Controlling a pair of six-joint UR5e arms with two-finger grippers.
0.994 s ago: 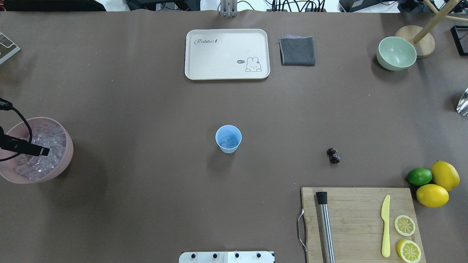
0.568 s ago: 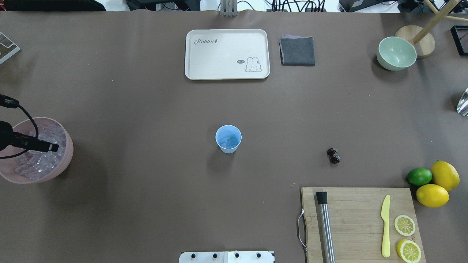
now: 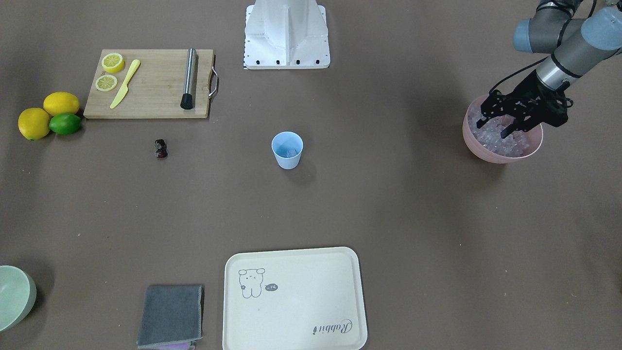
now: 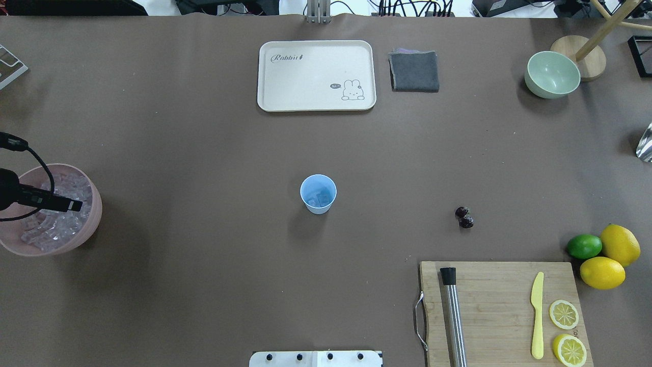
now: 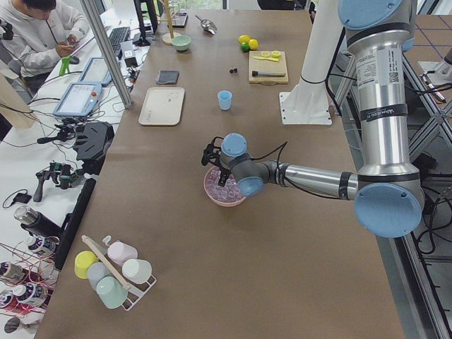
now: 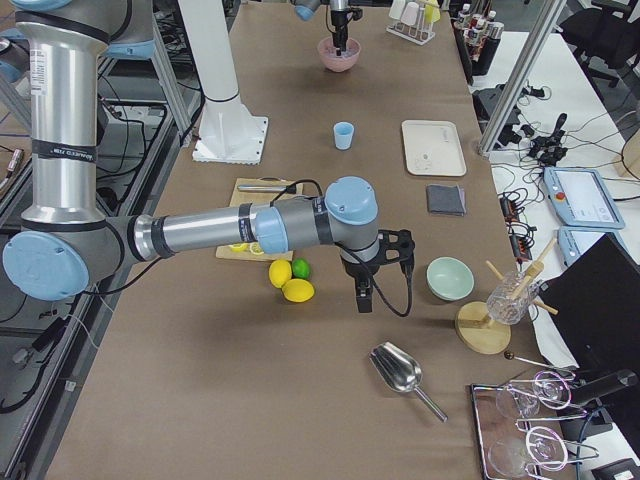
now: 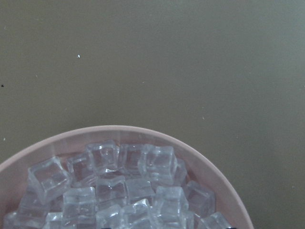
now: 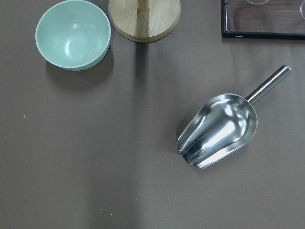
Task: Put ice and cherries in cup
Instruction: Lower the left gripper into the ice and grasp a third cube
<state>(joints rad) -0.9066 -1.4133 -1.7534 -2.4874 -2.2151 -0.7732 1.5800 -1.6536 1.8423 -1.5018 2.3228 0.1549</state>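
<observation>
The surface [image 4: 204,127] is a flat, matte brown. The cup [image 4: 318,193] is plain light blue. To the cup's right in the overhead view, the cherries [image 4: 464,217] are glossy dark red-black. Far to the cup's left, the ice [image 7: 119,186] is clear with a faint lilac tint and lies in a dusty pink bowl [image 3: 500,156]. Beyond the cup, the tray [image 4: 316,76] is cream with a grey line-drawn rabbit and script lettering, and the cloth [image 4: 414,71] is charcoal grey. Further to the cup's right are yellow lemons [image 4: 620,244], a green lime [image 4: 584,246], a pale wood-grained board [image 4: 494,306] and a pastel yellow knife [image 4: 537,316].
</observation>
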